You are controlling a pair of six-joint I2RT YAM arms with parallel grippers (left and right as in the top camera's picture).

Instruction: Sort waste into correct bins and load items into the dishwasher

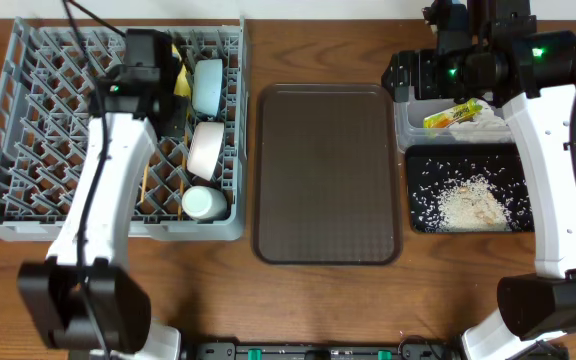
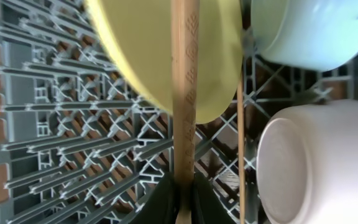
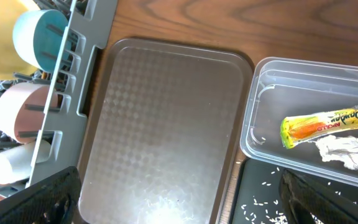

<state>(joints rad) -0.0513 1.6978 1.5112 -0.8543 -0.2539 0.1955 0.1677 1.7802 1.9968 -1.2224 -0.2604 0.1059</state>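
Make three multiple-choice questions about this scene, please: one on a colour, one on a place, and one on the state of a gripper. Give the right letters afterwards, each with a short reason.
1. What colour is the plate in the dish rack?
A. red
B. black
C. yellow

2. Where does the snack wrapper lie?
A. in the dish rack
B. in the clear tub
C. on the plate

3. The left gripper is:
A. shut on a chopstick
B. wide open
C. shut on the plate

Answers:
1 C: the left wrist view shows a yellow plate among the rack's pegs.
2 B: it lies in the tub, beside crumpled white paper.
3 A: the chopstick runs down between its closed fingers.
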